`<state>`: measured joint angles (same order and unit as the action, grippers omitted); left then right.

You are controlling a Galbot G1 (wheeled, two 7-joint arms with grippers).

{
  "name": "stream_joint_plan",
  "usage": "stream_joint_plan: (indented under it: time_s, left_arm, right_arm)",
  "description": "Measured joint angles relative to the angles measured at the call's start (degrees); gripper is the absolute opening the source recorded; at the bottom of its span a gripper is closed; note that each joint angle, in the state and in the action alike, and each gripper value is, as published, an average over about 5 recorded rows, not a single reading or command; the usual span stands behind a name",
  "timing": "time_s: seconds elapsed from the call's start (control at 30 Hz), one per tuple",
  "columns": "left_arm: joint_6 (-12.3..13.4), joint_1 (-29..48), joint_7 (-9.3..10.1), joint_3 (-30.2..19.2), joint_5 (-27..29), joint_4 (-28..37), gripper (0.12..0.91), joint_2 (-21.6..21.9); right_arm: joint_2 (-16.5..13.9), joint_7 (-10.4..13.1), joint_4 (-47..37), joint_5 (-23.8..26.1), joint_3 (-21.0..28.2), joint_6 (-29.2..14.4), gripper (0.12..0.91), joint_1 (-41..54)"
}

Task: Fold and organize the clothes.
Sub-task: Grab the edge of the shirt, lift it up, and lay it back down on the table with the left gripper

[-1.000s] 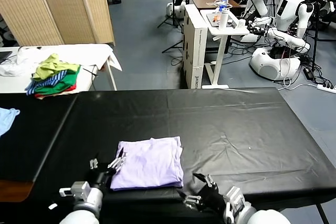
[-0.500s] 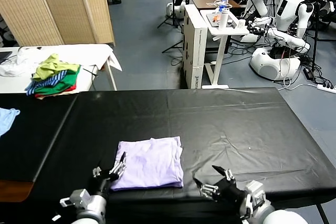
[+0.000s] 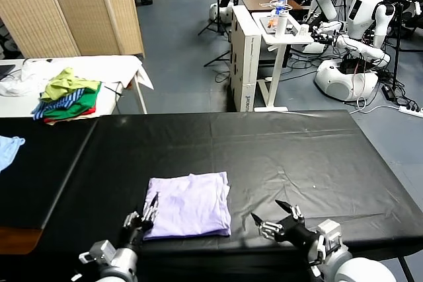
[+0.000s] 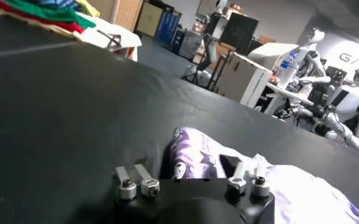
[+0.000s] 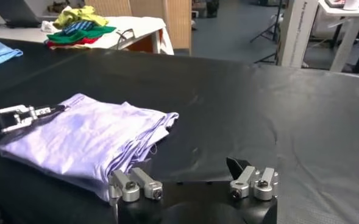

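The clothes are one pale lavender T-shirt [image 3: 190, 204], folded into a rectangle near the front of the black table [image 3: 297, 150]. My left gripper [image 3: 149, 208] is at its near-left corner. In the left wrist view the corner [image 4: 194, 152], showing purple print, sits between the narrowed jaws of that gripper [image 4: 205, 167]. The right wrist view shows the shirt [image 5: 88, 140] with the left gripper [image 5: 45, 111] at its edge. My right gripper [image 3: 264, 209] is open and empty beside the shirt's right edge, low over the table [image 5: 179, 173].
A green, striped and red pile of garments [image 3: 66, 94] lies on a white table [image 3: 119, 67] at the back left. A light blue cloth [image 3: 8, 146] lies at the far left. Other robots and a white cart [image 3: 284, 24] stand beyond the table.
The left gripper's jaws have narrowed round the shirt's near-left corner. The right gripper has moved right and forward, away from the shirt's near-right corner, still open.
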<state>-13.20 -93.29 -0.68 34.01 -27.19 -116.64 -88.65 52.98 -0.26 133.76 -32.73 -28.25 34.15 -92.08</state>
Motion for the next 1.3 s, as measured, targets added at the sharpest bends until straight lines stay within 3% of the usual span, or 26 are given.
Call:
stream_joint_plan:
  time_s: [0.07,0.17,0.27,0.4,0.7,1.0,1.3]
  left_arm:
    - [0.1,0.0,-0.28,0.1,-0.6,0.2,0.347,0.0]
    - [0.1,-0.1,-0.61,0.1,-1.6,0.4,0.224,0.0]
    - [-0.1,-0.1,-0.68,0.1,-2.4,0.3,0.168,0.0]
    - [-0.4,0.2,-0.6,0.1,-0.6,-0.4,0.163,0.5]
    - [0.0,0.7,-0.54,1.7,9.7,-2.8,0.162,5.1]
    - [-0.7,-0.6,-0.87,7.1,11.7,-4.8,0.162,16.0]
    - [-0.4,-3.9,-1.08,17.7,12.9,-5.0,0.162,28.0]
  right_arm:
    - [0.0,0.0,-0.1,0.0,0.0,0.0,0.907,0.1]
    - [0.0,0.0,-0.2,0.0,-0.1,-0.1,0.907,0.3]
    - [0.1,0.0,-0.4,0.0,-0.3,-0.3,0.907,0.4]
    - [0.2,0.0,-0.6,0.1,-0.7,-1.0,0.907,0.0]
    - [1.4,-0.2,-1.6,1.0,-0.9,-2.2,0.907,-0.6]
    - [3.0,-0.4,-2.8,2.2,-0.3,-2.8,0.907,-0.5]
    - [4.4,-0.4,-4.0,2.7,0.4,-3.3,0.907,-0.2]
